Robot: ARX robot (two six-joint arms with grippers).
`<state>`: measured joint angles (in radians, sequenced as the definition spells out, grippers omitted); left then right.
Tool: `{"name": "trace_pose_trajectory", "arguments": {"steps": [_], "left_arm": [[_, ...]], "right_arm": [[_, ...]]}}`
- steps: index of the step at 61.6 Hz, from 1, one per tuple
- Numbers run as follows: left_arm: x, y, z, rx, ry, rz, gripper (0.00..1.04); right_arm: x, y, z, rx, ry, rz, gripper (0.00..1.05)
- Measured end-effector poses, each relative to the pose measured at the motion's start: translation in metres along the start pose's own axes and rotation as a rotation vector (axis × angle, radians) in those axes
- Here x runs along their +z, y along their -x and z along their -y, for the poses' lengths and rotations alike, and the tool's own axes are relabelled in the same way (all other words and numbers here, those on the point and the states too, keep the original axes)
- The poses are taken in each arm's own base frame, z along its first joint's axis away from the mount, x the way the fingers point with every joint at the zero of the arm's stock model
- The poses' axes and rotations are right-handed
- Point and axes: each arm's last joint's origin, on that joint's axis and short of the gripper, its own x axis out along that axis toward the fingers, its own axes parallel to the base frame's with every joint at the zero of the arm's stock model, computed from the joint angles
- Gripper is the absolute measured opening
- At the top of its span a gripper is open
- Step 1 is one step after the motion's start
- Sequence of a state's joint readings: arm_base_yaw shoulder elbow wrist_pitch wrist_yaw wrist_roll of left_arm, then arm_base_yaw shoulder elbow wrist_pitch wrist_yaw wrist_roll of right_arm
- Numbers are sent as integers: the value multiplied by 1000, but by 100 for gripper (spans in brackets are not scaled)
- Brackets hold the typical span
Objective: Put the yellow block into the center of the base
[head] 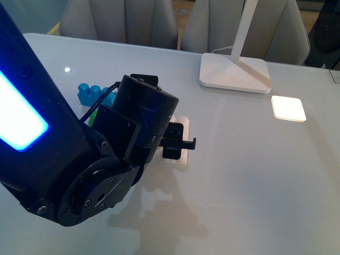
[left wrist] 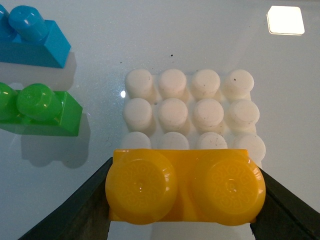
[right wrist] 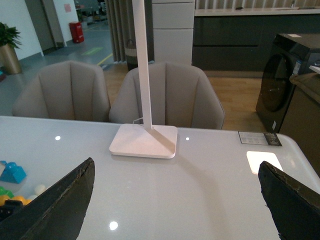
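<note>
My left gripper point(left wrist: 185, 192) is shut on the yellow block point(left wrist: 185, 187), its two studs facing the wrist camera. The block hangs over the near row of the white studded base point(left wrist: 190, 105). In the front view the left arm covers most of the base point(head: 180, 158); only its right edge shows beside the left gripper point(head: 178, 142), and the yellow block is hidden there. My right gripper point(right wrist: 175, 200) is open and empty, held above the table away from the base. A bit of the yellow block point(right wrist: 15, 200) shows at the edge of the right wrist view.
A green two-stud brick point(left wrist: 37, 107) and a blue brick point(left wrist: 32, 37) lie beside the base; the blue brick also shows in the front view point(head: 90, 94). A white lamp point(head: 234, 71) stands at the back. A bright light patch point(head: 288, 108) lies on the table. Chairs stand behind.
</note>
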<state>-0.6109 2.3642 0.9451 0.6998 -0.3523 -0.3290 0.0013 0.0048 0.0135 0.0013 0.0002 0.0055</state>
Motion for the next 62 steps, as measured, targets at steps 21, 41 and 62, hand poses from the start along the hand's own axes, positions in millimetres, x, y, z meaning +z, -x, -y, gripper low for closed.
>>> {"name": "trace_pose_trajectory", "arguments": {"steps": [21,41,62], "left_arm": [[0,-11,15,-12,-16,4,64],[1,-19,21,-14,-22,5,64],[2,-26,24,-15,-36,7,64]], "right_arm": [[0,0,0,0,0,0,96],[0,0,0,0,0,0,96],[0,0,0,0,0,0,96]]}}
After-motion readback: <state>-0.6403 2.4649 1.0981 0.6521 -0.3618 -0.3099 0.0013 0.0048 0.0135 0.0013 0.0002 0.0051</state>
